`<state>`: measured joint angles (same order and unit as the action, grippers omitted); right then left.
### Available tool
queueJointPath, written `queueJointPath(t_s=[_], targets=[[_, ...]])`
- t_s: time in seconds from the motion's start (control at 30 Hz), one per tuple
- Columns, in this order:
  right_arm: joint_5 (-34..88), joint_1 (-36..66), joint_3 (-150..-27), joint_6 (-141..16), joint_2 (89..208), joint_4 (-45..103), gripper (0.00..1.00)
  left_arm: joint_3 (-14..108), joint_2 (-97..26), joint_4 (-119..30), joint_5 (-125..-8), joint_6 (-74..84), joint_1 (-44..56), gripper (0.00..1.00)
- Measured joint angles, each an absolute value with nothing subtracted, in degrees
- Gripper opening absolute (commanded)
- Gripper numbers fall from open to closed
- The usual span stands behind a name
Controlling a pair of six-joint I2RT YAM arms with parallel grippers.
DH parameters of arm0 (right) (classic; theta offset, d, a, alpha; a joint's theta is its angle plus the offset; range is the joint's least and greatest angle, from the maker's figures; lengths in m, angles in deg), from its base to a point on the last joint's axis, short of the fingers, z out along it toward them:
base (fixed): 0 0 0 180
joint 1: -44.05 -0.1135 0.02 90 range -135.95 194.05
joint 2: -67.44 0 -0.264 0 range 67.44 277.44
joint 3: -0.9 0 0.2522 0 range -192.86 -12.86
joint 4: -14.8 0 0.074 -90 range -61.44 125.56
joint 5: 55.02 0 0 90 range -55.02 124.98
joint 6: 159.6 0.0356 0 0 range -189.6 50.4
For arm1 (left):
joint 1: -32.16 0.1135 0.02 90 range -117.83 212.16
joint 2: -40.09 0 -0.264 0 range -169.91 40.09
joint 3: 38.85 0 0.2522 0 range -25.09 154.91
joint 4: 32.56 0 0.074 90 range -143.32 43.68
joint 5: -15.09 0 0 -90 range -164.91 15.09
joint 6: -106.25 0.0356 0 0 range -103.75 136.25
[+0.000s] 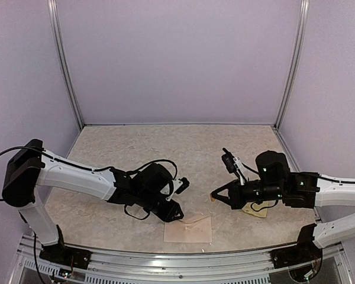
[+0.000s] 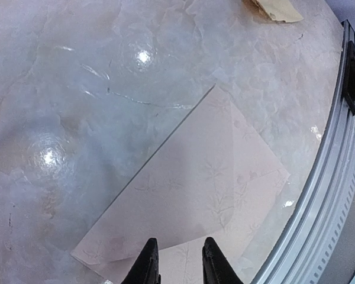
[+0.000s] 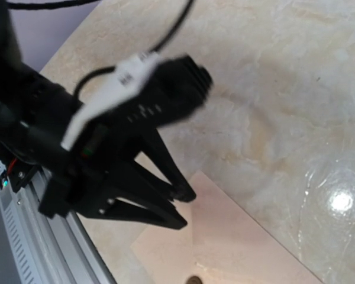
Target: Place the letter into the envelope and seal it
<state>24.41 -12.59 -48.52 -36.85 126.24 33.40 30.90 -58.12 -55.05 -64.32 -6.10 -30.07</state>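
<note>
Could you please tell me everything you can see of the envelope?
The envelope is a pale pinkish-beige paper rectangle with a faint leafy print and a fold line across it. It lies flat on the marbled table, near its front edge, between the two arms. The left tool stands over its far left corner, fingers slightly apart; whether they touch the paper is unclear.

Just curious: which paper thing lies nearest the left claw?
The pale pink envelope, under the left gripper; the yellowish sheet lies over by the right gripper.
</note>
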Motion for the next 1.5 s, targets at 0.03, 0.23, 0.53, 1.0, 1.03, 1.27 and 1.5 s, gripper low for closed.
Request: queueJointPath(t_s=[0.03,0.23,0.53,1.0,1.03,1.27,1.5], targets=[[24.3,-12.6,-48.5,-36.8,126.5,33.4,0.00,31.0,-58.8,-55.2,-63.9,-5.7,-30.1,0.23],[23.2,-12.6,-47.6,-36.4,128.6,32.9,0.00,31.0,-61.2,-55.5,-62.3,-3.9,-30.1,0.24],[21.0,-13.3,-46.6,-35.5,135.5,28.2,0.00,30.9,-61.6,-55.4,-61.9,-2.4,-29.9,0.23],[19.3,-16.1,-46.6,-34.7,147.2,19.8,0.00,31.0,-64.7,-55.4,-62.3,-1.5,-29.5,0.21],[19.4,-16.4,-46.6,-34.6,148.0,19.5,0.00,31.2,-64.8,-55.5,-62.4,-1.5,-29.5,0.21],[20.0,-18.5,-46.7,-34.6,153.5,17.7,0.00,31.7,-65.2,-55.6,-62.9,-1.5,-29.5,0.20],[21.2,-19.0,-47.5,-34.6,156.3,17.3,0.00,31.7,-65.2,-55.6,-62.9,-1.5,-29.5,0.20]])
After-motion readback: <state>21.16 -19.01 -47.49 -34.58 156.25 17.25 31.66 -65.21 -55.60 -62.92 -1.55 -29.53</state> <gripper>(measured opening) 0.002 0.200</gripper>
